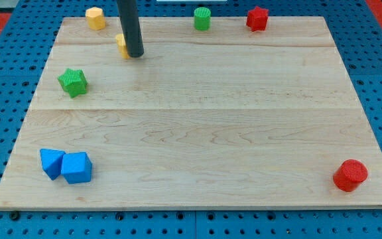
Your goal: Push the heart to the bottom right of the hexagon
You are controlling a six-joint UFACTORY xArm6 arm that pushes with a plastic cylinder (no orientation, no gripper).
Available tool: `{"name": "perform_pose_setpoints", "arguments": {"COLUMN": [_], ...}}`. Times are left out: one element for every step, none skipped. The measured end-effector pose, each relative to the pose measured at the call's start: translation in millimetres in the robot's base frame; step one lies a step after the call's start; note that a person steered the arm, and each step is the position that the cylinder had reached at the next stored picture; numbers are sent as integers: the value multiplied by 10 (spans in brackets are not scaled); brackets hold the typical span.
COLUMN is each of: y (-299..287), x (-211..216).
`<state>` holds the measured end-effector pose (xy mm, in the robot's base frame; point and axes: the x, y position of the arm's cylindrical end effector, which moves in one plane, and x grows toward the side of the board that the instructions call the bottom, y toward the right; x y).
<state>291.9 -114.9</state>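
The yellow hexagon (pixel 95 18) stands at the board's top left edge. A small yellow block (pixel 121 44), seemingly the heart, lies below and right of the hexagon; the rod hides most of it, so its shape is unclear. My tip (pixel 135 56) rests on the board right against this yellow block's right side. The rod rises straight up out of the view's top.
A green star (pixel 73 81) lies at the left. A green cylinder (pixel 202 18) and a red star (pixel 257 18) sit along the top edge. Two blue blocks (pixel 52 162) (pixel 77 167) touch each other at the bottom left. A red cylinder (pixel 350 175) is at the bottom right.
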Motion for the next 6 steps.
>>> {"name": "perform_pose_setpoints", "arguments": {"y": [-69, -106, -164, -214, -242, -518], "x": [-329, -600, -912, -1006, -1006, -982]}}
